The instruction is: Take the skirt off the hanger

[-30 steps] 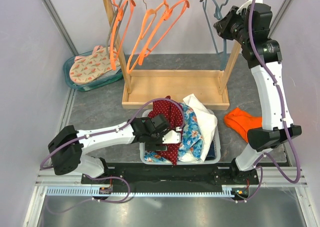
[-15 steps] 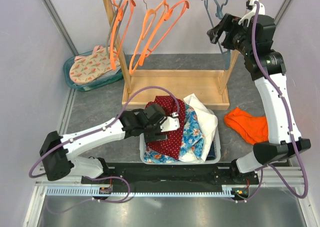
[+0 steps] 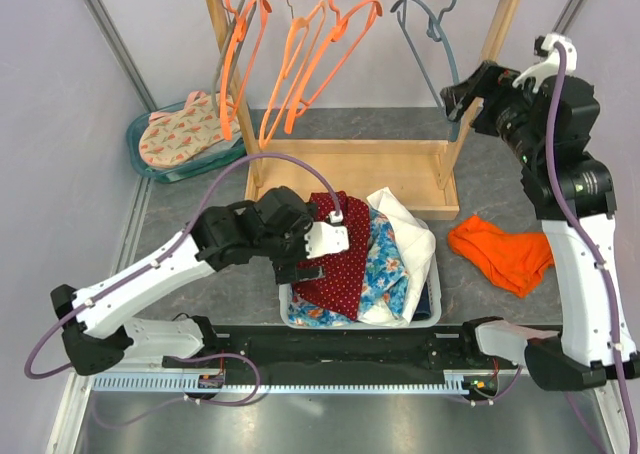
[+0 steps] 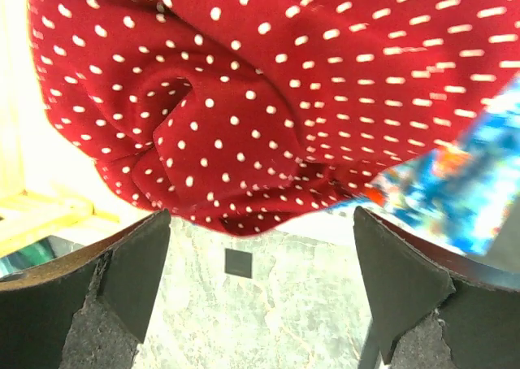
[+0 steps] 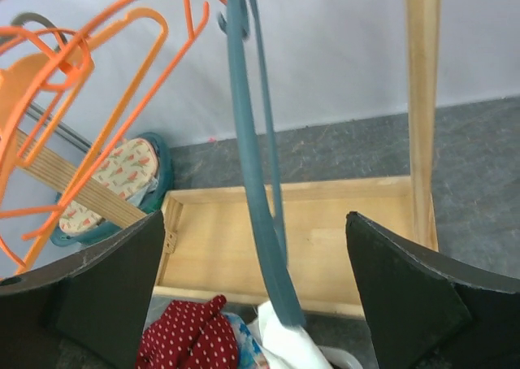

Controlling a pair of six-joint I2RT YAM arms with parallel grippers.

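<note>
No skirt shows in any view. Several orange hangers [image 3: 305,59] hang bare on the wooden rail, also seen in the right wrist view as orange hangers [image 5: 122,84]. My left gripper [image 3: 328,242] is open above a red white-dotted garment [image 3: 335,274] in the basket. In its wrist view the left gripper [image 4: 260,292] has only table between its fingers, with the red garment [image 4: 284,101] beyond. My right gripper [image 3: 462,96] is open beside the rack's right post. In its wrist view the right gripper [image 5: 252,300] frames a grey-blue hanger [image 5: 253,182] that it does not touch.
The wooden rack [image 3: 350,169] stands at the back. A basket [image 3: 437,292] before it holds a floral garment [image 3: 385,264] and a white cloth [image 3: 405,224]. An orange cloth [image 3: 500,249] lies to the right. A teal tub [image 3: 150,164] with patterned fabric sits at the left.
My right gripper opened, left the grey-blue hanger on the rail and drew back to the right. My left arm rose over the basket, its jaws wide.
</note>
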